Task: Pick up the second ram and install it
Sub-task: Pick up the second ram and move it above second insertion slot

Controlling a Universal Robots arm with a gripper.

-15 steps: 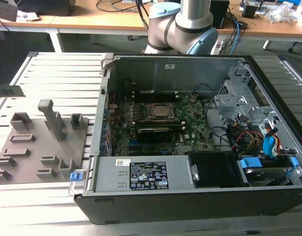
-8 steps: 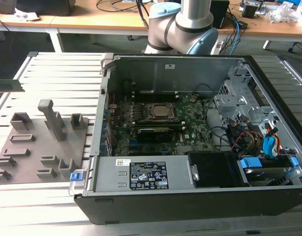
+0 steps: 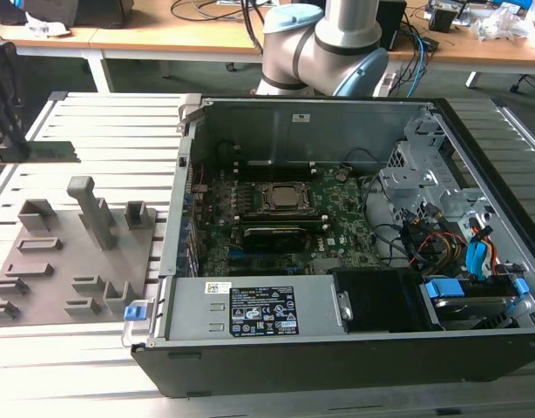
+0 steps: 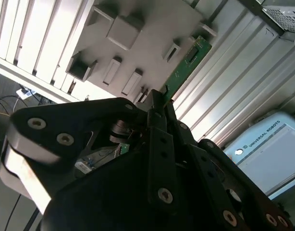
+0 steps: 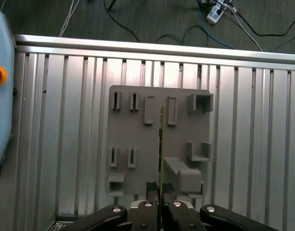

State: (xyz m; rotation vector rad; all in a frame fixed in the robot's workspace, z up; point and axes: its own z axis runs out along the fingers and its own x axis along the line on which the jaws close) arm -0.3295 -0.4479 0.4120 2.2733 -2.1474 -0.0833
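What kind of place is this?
Likely a robotics lab bench: an opened computer case on a slotted metal table, a grey parts fixture, cable-strewn desks behind; the gripper holds the second ram.

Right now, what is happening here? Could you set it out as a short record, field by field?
Gripper: gripper shut on the second ram
Held thing: thin green circuit-board stick, pointing away from the fingers
Beneath it: gray holder plate with slots, on a ribbed metal table
Contact with plate: cannot tell
Computer case: computer case open, at the exterior view's right of the plate
Work so far: stick in the grip, not yet in the case
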